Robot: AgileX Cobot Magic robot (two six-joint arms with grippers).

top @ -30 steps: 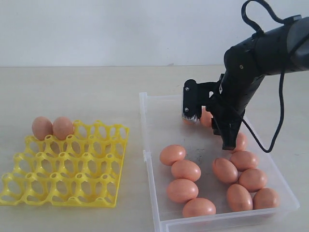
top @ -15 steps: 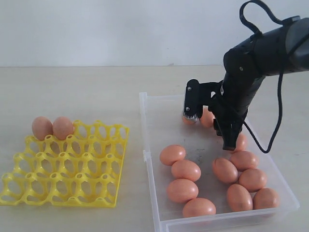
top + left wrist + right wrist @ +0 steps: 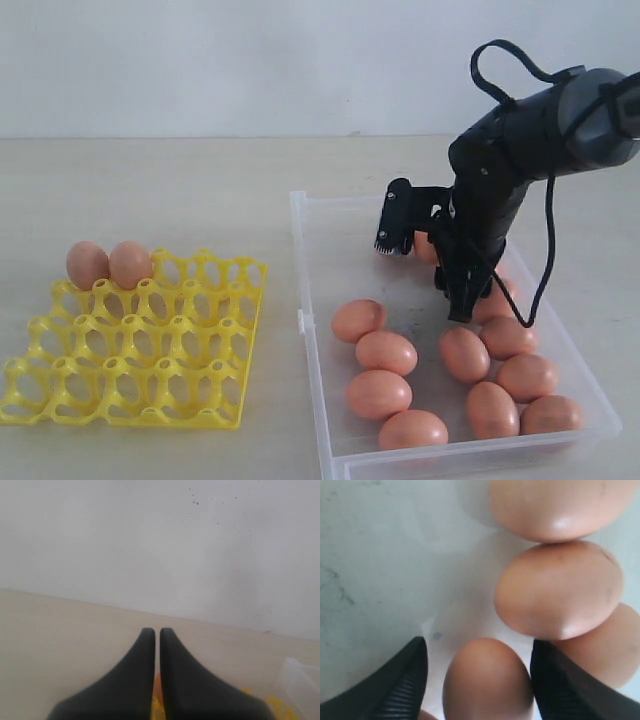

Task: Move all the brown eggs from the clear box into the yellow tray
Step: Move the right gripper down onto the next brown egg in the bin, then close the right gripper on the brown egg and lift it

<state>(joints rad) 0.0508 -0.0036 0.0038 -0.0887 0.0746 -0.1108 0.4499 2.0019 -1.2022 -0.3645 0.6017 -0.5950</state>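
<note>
The yellow tray (image 3: 130, 370) lies at the left with two brown eggs (image 3: 108, 264) in its far-left cups. The clear box (image 3: 340, 260) at the right holds several more brown eggs (image 3: 386, 352). My right gripper (image 3: 428, 262) reaches down into the far part of the box. It is open, its fingers (image 3: 405, 680) on either side of one egg (image 3: 487, 680); one pad is close against that egg, and the other stands off from it. More eggs (image 3: 557, 587) lie just beyond. My left gripper (image 3: 154, 631) is shut and empty, above the table; the exterior view does not show it.
The left wrist view catches a bit of the yellow tray (image 3: 277, 707) and a corner of the clear box (image 3: 300, 680). The right arm's black cable (image 3: 545, 260) loops over the box. A pale wall stands behind the table.
The right arm has swung a little to the left and lower into the box, bringing its open fingers down around an egg at the far side. The eggs in the tray have not moved.
</note>
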